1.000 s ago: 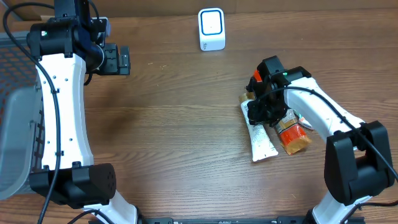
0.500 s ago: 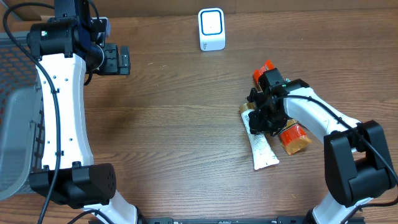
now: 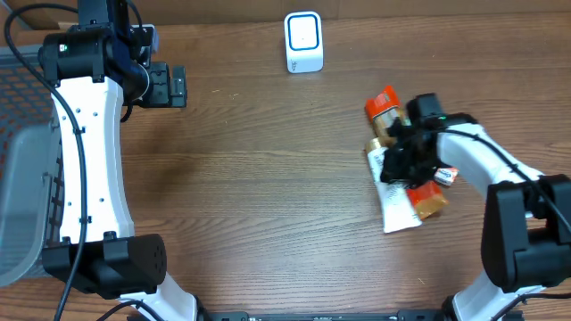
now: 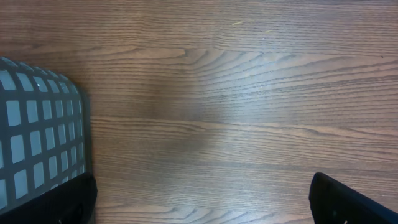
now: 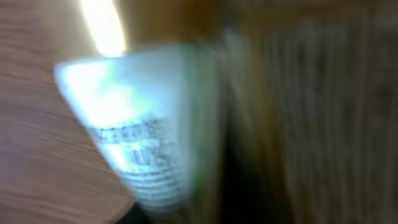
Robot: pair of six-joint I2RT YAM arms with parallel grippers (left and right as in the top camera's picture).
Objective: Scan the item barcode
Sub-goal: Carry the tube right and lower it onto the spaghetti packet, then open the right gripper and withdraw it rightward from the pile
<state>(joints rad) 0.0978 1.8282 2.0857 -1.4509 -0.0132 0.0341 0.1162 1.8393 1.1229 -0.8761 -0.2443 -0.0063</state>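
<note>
Near right: the white tube [image 3: 399, 207] lies flat on the table, touching an orange-labelled bottle [image 3: 426, 201] on its right. The whole pile sits further right than a second ago. The right gripper [image 3: 403, 163] above its middle has travelled with it, uncovering more of an orange-capped bottle [image 3: 384, 105] on the far side.

Judgement: the items were dragged, not lifted, so no barcode is presented yet.

Right gripper jaws: cannot tell whether they pinch anything. The right wrist view is motion-blurred and shows the tube, white with small dark print.

Far centre: the scanner [image 3: 303, 42] stands well apart from the pile.

Far left: the left gripper [image 3: 174, 85] is spread wide and empty.
</note>
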